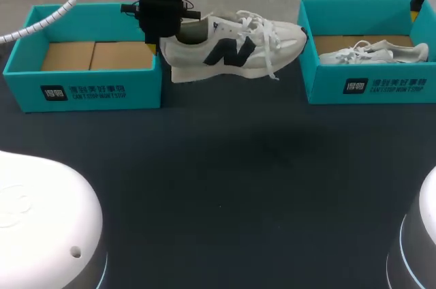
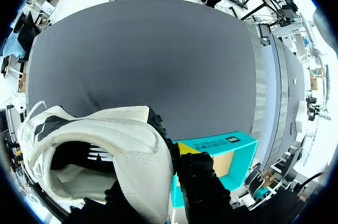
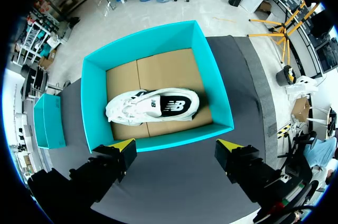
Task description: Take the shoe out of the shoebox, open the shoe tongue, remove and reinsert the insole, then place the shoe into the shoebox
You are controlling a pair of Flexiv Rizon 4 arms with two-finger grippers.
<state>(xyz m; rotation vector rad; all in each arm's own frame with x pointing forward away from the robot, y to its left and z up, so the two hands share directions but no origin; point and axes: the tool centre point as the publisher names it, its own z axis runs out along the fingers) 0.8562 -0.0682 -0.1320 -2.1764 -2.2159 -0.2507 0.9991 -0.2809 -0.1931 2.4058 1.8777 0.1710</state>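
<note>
Our left pincer (image 1: 158,47) grips the heel collar of the white shoe (image 1: 235,47), holding it above the dark bench (image 1: 225,187) between 2 teal boxes, toe toward the right shoebox (image 1: 371,88). The left shoebox (image 1: 82,91) sits just beside the heel. Our right pincer (image 3: 176,146) hangs spread wide above the right shoebox (a second shoe (image 3: 153,106) sits upright inside).
</note>
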